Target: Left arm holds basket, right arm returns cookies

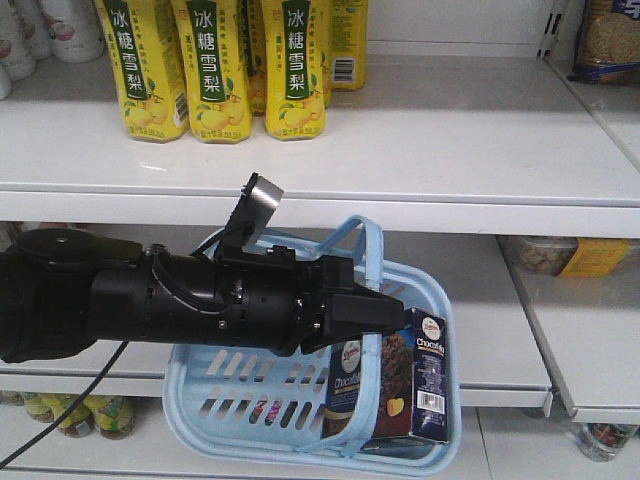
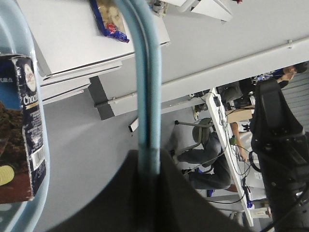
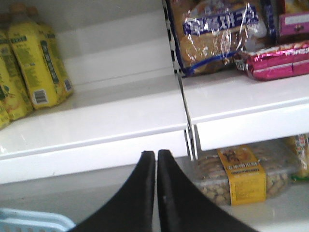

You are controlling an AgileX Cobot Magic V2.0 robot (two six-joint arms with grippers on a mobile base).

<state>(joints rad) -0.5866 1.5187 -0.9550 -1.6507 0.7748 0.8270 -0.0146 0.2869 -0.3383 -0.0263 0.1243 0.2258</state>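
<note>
The white shelving [image 1: 420, 150] fills our front view, with yellow pear-drink bottles [image 1: 215, 65] on the upper board. Across it reaches the left arm [image 1: 180, 300], carrying the light blue basket [image 1: 240, 400] clear of the shelves. Its left gripper [image 1: 385, 310] is clamped on one hoop handle [image 2: 147, 87], which runs straight out from between the pads in the left wrist view.

The Chocofello cookies carton [image 1: 400, 385] stands inside the basket at its right end. Its long axis is close to upright and its top is just below the clamped handle.

The right gripper [image 3: 156, 164] faces the shelf edge with its fingers pressed together and nothing between them. Only a corner of the basket shows at the lower left of its view — the carton does not. So we judge the carton lies down and to the left of this hand, which must spread and drop in from above.
</note>
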